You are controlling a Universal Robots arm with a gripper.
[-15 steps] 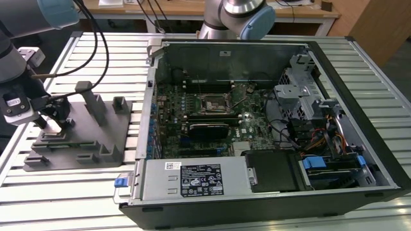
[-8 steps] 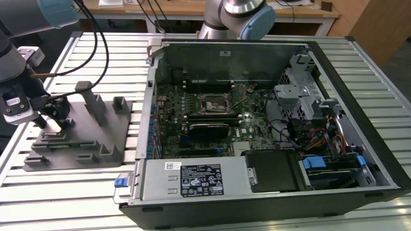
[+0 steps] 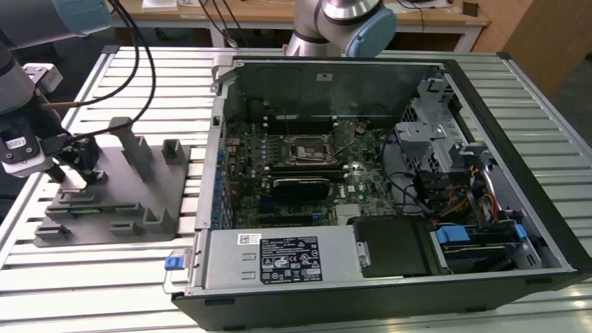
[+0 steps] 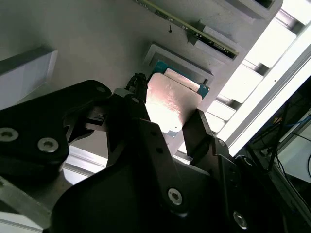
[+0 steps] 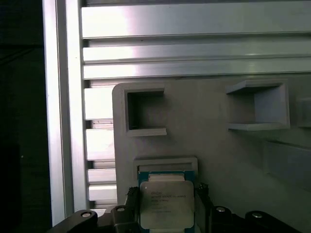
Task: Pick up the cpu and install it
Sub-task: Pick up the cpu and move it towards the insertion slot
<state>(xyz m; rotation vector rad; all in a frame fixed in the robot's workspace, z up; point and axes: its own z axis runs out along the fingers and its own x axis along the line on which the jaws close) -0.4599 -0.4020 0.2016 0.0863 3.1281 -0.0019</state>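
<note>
We hold the cpu [image 5: 166, 205] at the fixture block [image 3: 120, 211]

Our gripper [image 4: 167, 116] stands closed to the chip's width, jaws pressed on two opposite edges. The cpu lies flat between them, shiny top towards the wrist, in a shallow pocket of the grey block just beneath.

Posts [image 3: 123, 141] rise beside cpu [image 5: 165, 204] on fixture [image 3: 138, 223]; case wall [image 3: 215, 163] separates fixture, socket [image 3: 306, 147].

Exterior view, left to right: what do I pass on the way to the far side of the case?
gripper → grey fixture block → case's left wall → motherboard socket → metal drive cage → case's right wall
</note>
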